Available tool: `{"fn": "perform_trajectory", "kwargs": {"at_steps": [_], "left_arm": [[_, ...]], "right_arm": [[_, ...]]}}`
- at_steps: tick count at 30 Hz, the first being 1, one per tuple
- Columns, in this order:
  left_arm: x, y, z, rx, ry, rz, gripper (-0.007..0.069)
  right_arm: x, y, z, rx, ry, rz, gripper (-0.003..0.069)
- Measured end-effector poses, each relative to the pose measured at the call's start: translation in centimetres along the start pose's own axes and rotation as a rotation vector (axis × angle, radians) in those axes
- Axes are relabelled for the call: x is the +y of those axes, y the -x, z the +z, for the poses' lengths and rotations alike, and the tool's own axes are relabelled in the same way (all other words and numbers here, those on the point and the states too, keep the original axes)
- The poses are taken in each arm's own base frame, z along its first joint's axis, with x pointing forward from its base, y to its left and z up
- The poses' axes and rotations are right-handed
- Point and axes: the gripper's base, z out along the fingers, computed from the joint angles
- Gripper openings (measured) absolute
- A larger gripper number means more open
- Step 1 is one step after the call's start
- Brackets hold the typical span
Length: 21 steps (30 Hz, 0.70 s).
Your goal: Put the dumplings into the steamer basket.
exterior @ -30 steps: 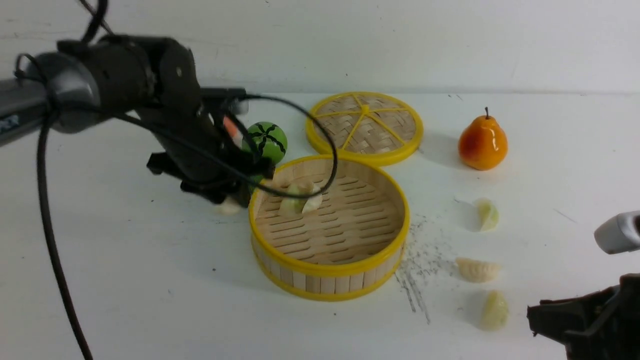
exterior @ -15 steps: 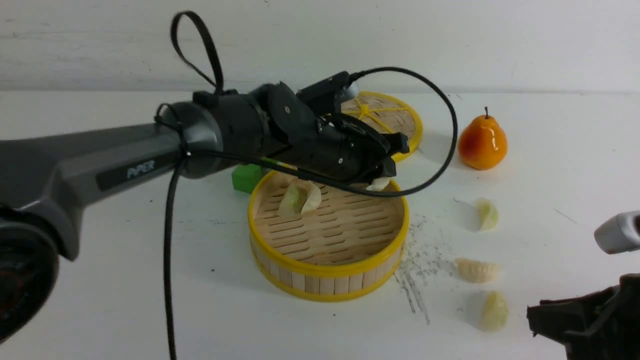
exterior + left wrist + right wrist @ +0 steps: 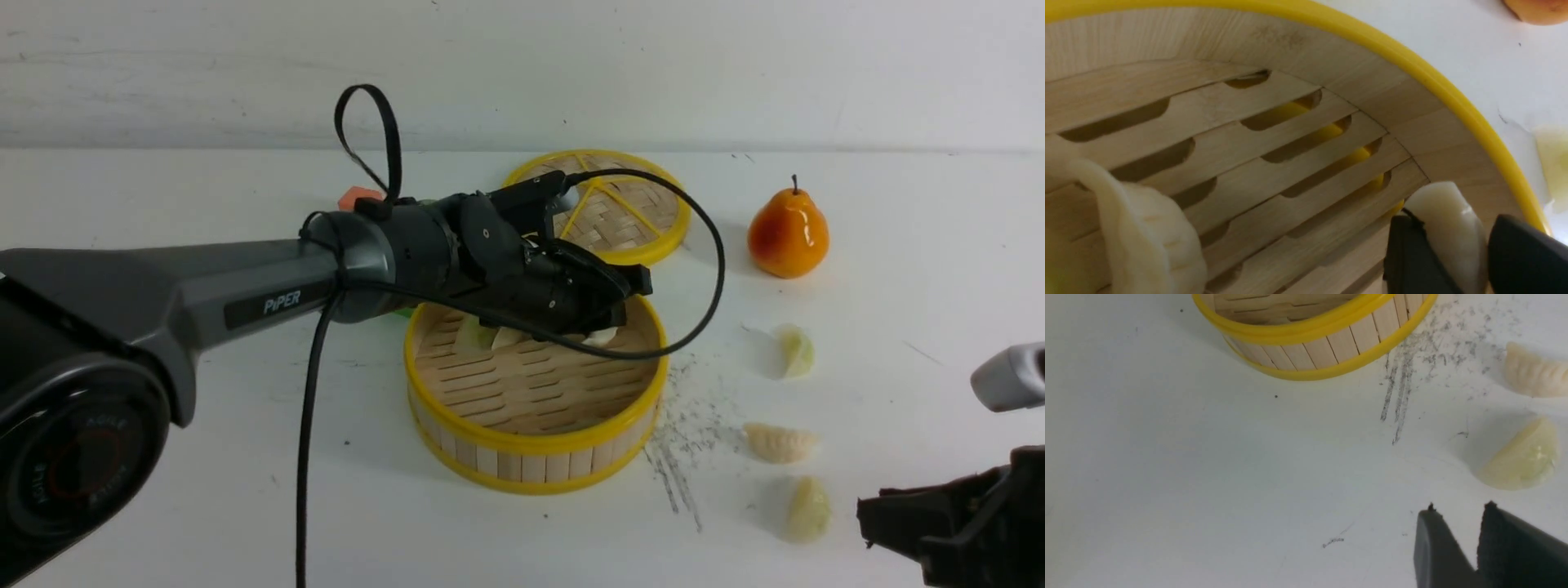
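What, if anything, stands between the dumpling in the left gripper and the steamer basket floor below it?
Nothing visible does. The left gripper holds a cream dumpling inside the steamer basket, near the wall, with bare slats under it. Another dumpling lies on the floor well to the side, apart from the held one.

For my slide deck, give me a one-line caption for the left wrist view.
Left fingers pinch a cream dumpling just inside the steamer basket, beside another dumpling.

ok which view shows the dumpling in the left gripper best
The left wrist view: the white dumpling sits pinched between the left gripper fingers, inside the basket. In the front view the arm hides all but a sliver. The right wrist view misses it.
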Motion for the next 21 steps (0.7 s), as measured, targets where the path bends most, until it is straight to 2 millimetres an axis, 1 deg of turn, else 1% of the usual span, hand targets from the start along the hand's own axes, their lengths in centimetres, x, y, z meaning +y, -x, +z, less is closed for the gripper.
{"fn": "perform_trajectory", "kwargs": {"at_steps": [4,7,8,9,10,11,13,16,17,19,21], "left_arm": [[0.1,0.0,0.0,0.000,0.014,0.017,0.0314],[0.3,0.0,0.0,0.001,0.038,0.053,0.0440],[0.3,0.0,0.0,0.001,0.038,0.053,0.0440],[0.5,0.0,0.0,0.003,0.050,0.061,0.0477],[0.5,0.0,0.0,0.003,0.052,0.063,0.0477],[0.6,0.0,-0.1,0.002,0.065,0.079,0.0503],[0.5,0.2,-0.3,-0.001,0.071,0.090,0.0513],[-0.2,1.0,-1.6,-0.023,0.065,0.107,0.0509],[-0.6,1.4,-2.4,-0.037,0.057,0.114,0.0497],[-1.1,1.9,-3.3,-0.049,0.049,0.125,0.0471],[-1.5,2.2,-4.1,-0.047,0.043,0.139,0.0411]], "right_arm": [[0.0,0.0,0.0,-0.001,0.001,0.001,0.0169],[0.0,0.0,0.0,0.003,0.002,0.001,0.0173],[0.0,0.0,0.0,0.004,0.003,0.001,0.0174],[0.0,0.0,0.0,0.004,0.003,0.001,0.0175],[0.0,0.0,0.0,0.004,0.003,0.001,0.0175],[0.0,0.0,0.0,0.004,0.003,0.001,0.0176],[0.0,0.0,0.0,0.004,0.003,0.001,0.0178],[0.0,0.0,0.0,0.004,0.003,0.001,0.0178],[0.0,0.0,0.0,0.004,0.003,0.001,0.0179],[0.0,0.0,0.0,0.004,0.003,0.001,0.0181],[0.0,0.0,0.0,0.004,0.003,0.001,0.0182]]}}
